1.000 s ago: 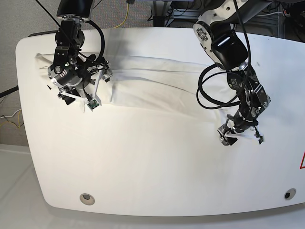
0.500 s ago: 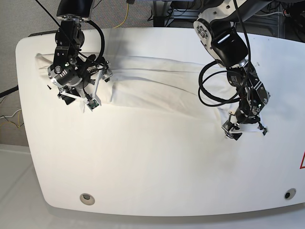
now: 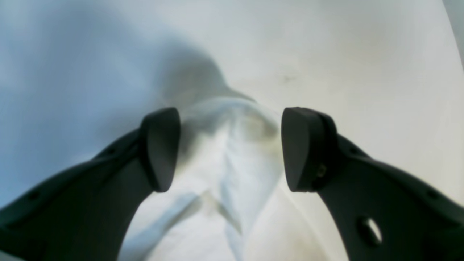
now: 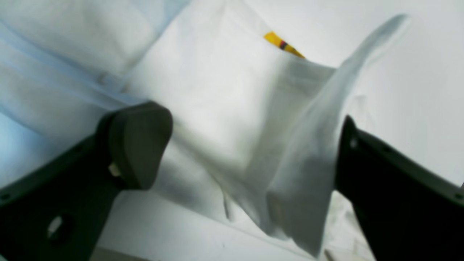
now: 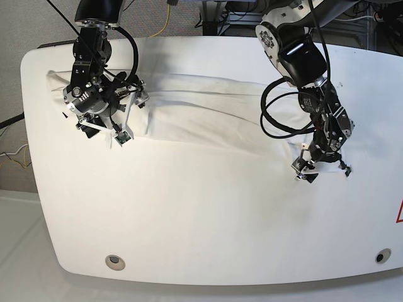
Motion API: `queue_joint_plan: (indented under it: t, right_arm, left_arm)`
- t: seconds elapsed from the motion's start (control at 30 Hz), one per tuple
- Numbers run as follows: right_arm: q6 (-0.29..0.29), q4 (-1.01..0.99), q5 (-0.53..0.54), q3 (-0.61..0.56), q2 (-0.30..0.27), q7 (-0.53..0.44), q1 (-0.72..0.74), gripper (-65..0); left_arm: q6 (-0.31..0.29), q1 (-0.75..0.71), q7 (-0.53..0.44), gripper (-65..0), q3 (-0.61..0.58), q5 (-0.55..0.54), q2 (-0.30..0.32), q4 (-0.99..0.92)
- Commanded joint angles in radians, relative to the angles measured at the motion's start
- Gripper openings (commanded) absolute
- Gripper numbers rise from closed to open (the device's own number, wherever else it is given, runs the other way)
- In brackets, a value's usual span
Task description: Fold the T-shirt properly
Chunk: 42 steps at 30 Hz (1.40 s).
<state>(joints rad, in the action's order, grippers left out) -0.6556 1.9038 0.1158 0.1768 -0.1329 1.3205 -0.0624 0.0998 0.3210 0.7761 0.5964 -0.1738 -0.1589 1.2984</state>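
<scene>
White T-shirt [image 5: 208, 110] spread along far side of tabletop [image 5: 201, 220], left end effector [image 3: 230, 148] released, cloth corner between its spread fingers, right end effector [image 4: 250, 152] released wide, straddling raised fold, yellow print peeking.

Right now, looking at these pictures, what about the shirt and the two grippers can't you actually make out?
- T-shirt print: only a yellow scrap shows in the right wrist view; folds hide the rest.
- Shirt outline: white on the white table in the base view.
- Left gripper: blur hides whether cloth touches it.
- Right gripper: one tip hidden behind raised cloth.
</scene>
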Motion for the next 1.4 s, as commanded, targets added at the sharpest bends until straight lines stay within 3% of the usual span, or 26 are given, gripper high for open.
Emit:
queue_joint_plan:
  t: [0.0, 0.53, 0.8, 1.37]
  right_arm:
    - [-0.003, 0.016, 0.005, 0.003, -0.007, -0.011, 0.014, -6.6]
    - [-0.003, 0.018, 0.005, 0.005, -0.006, -0.011, 0.013, -6.6]
    - [-0.003, 0.018, 0.005, 0.005, -0.004, -0.011, 0.013, -6.6]
    - [-0.003, 0.018, 0.005, 0.005, -0.003, -0.011, 0.013, -6.6]
  left_arm:
    - [0.045, 0.028, -0.034, -25.0, -0.054, -0.008, 0.002, 0.017]
    - [0.065, 0.023, -0.047, -25.0, -0.172, -0.002, 0.002, 0.016]
    - [0.065, 0.023, -0.047, -25.0, -0.197, 0.128, 0.002, 0.013]
    - [0.065, 0.019, -0.047, -25.0, -0.220, 0.214, 0.002, 0.013]
